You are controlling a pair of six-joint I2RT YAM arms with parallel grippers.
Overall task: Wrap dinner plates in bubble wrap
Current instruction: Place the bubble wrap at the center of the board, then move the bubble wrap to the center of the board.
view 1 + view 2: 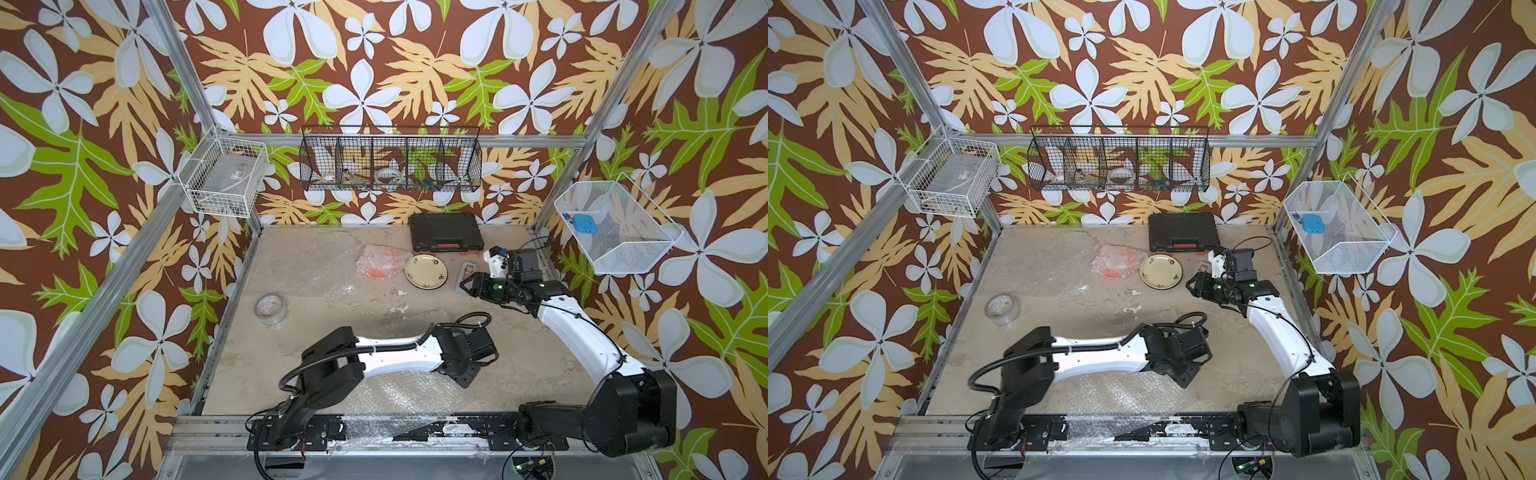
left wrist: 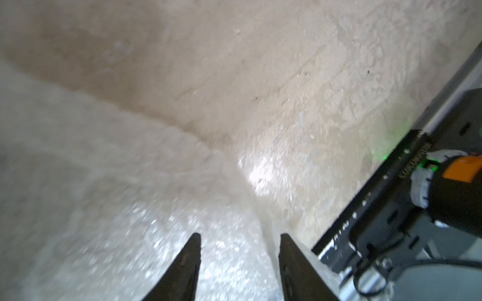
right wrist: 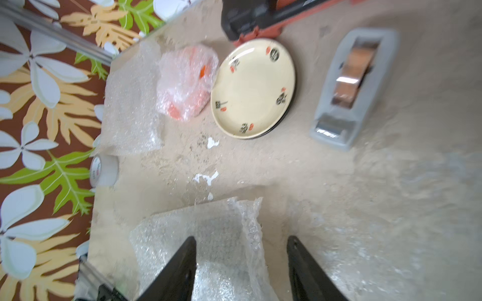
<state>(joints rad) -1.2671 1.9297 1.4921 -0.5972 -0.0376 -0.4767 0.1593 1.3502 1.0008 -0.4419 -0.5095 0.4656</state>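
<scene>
One plate is showing plainly on the table [image 1: 332, 345]. The cream plate [image 1: 427, 271] is lying bare near the far side, just in front of the black tool case [image 1: 446, 232]. A dark rim [image 3: 282, 125] is peeking from under it, and I cannot tell what it belongs to. The orange plate [image 1: 379, 262] is resting right against the cream one, bundled in bubble wrap [image 3: 182, 65]. One loose sheet [image 1: 299, 257] is lying flat at the far left, a second sheet [image 1: 399, 399] at the near edge. The left gripper [image 2: 240, 235] is hovering over that second sheet, jaws parted, gripping nothing. The right gripper [image 3: 241, 238] is hanging near the tape dispenser [image 3: 349, 86], jaws likewise wide and empty. A tape roll [image 1: 270, 309] is sitting well apart at the left.
</scene>
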